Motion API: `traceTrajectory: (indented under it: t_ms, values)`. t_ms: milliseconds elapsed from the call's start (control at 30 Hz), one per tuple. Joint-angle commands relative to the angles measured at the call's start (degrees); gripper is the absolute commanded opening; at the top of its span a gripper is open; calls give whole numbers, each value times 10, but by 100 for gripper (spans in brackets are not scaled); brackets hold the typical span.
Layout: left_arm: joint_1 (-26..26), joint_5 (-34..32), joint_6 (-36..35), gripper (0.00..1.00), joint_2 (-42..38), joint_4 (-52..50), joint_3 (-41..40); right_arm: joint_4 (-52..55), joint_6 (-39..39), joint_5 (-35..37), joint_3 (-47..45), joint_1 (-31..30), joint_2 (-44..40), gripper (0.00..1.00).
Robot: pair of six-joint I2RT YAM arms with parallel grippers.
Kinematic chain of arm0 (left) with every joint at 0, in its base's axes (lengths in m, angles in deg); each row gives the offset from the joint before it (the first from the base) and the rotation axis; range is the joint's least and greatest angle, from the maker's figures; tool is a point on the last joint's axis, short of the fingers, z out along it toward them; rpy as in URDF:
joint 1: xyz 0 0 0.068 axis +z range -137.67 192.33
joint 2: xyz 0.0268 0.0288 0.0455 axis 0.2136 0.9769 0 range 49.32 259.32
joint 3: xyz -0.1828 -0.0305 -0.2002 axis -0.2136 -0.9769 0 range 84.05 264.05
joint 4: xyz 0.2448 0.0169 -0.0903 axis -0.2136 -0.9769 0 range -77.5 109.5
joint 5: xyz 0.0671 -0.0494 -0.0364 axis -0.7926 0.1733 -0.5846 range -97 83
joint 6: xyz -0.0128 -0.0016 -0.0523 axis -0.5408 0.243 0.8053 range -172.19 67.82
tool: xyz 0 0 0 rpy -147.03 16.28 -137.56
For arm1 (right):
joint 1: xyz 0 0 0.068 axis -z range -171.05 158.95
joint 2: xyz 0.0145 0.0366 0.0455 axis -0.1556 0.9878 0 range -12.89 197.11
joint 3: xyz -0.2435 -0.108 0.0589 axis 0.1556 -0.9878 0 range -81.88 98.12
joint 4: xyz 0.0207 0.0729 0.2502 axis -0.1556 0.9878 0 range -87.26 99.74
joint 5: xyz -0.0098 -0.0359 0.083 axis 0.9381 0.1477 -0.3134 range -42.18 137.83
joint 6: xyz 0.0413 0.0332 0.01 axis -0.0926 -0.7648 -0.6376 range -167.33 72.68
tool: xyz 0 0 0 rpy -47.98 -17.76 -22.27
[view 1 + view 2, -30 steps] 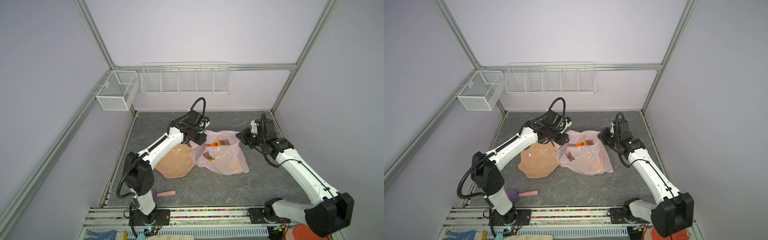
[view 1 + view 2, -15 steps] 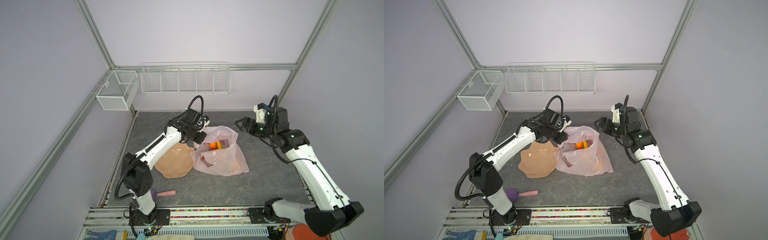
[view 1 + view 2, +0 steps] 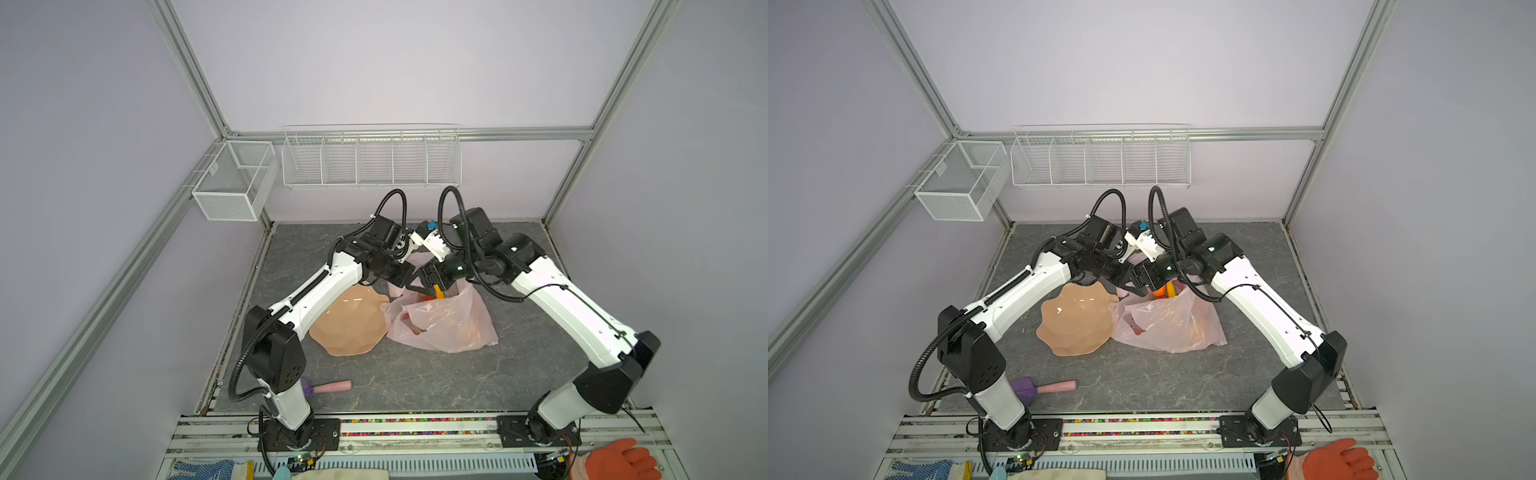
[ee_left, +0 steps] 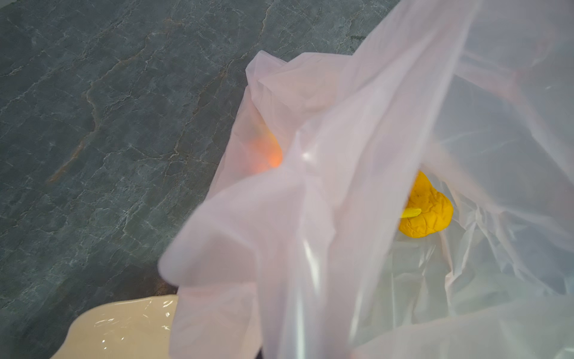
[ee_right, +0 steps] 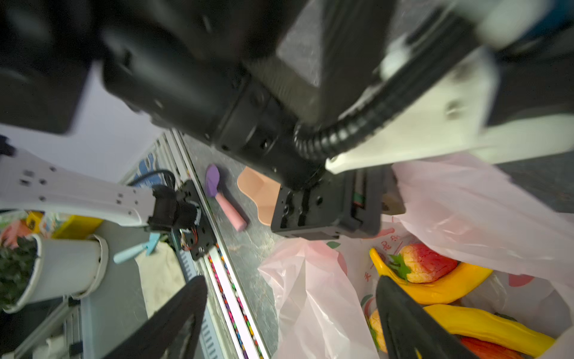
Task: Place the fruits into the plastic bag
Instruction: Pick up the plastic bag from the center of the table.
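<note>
- Plastic bag (image 3: 449,324) rim is pinched by left gripper (image 5: 388,200) fingers.
- Right gripper (image 5: 290,281) fingers are spread wide, nothing held.
- Both arms are bent over bag.

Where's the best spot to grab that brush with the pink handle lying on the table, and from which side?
I'd take the brush by its pink handle, about midway, from straight above, jaws across its width. It lies flat on the table; the handle is slim and straight with room either side, while the purple head is bulkier and sits close to the left arm's base.
</note>
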Motion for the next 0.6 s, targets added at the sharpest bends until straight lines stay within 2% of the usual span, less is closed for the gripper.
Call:
traceTrajectory:
  t_ms: [0,267,567]
  values:
    - [5,16,1,0,3,-11,16,70,103,38,11,-25,19,88]
    - [8,29,0,0,11,-18,19,64,171,85,-19,-57,55,88]
    - [11,39,-4,0,22,-26,28,65,203,143,-41,-80,95,85]
